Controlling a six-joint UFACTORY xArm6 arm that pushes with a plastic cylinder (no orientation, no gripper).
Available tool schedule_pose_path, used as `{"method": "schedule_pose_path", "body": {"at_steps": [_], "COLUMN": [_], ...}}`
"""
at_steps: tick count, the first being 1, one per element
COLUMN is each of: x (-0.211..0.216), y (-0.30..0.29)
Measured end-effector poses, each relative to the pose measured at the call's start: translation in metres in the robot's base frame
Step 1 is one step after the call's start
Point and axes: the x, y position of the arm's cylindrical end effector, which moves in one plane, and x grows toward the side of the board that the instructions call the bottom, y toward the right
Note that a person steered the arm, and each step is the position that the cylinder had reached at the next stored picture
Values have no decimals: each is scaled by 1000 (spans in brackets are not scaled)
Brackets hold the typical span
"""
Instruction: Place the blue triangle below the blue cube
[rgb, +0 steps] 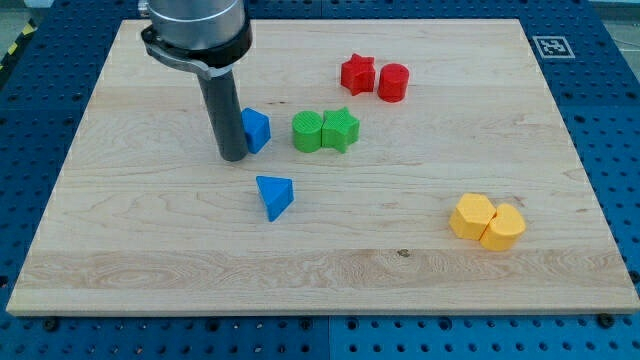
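The blue cube sits left of the board's middle, partly hidden by my rod. The blue triangle lies below it and slightly to the right, with a gap between them. My tip rests on the board just left of the blue cube, touching or nearly touching its left side, and up-left of the blue triangle.
A green cylinder and a green star sit together right of the blue cube. A red star and a red cylinder lie near the view's top. Two yellow blocks sit at the lower right. The wooden board ends at blue pegboard.
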Motion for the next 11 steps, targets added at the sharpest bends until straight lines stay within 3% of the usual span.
{"method": "schedule_pose_path", "body": {"at_steps": [2, 4, 6, 7, 9, 11], "x": [1, 28, 129, 160, 145, 94], "y": [31, 21, -11, -3, 79, 54]}}
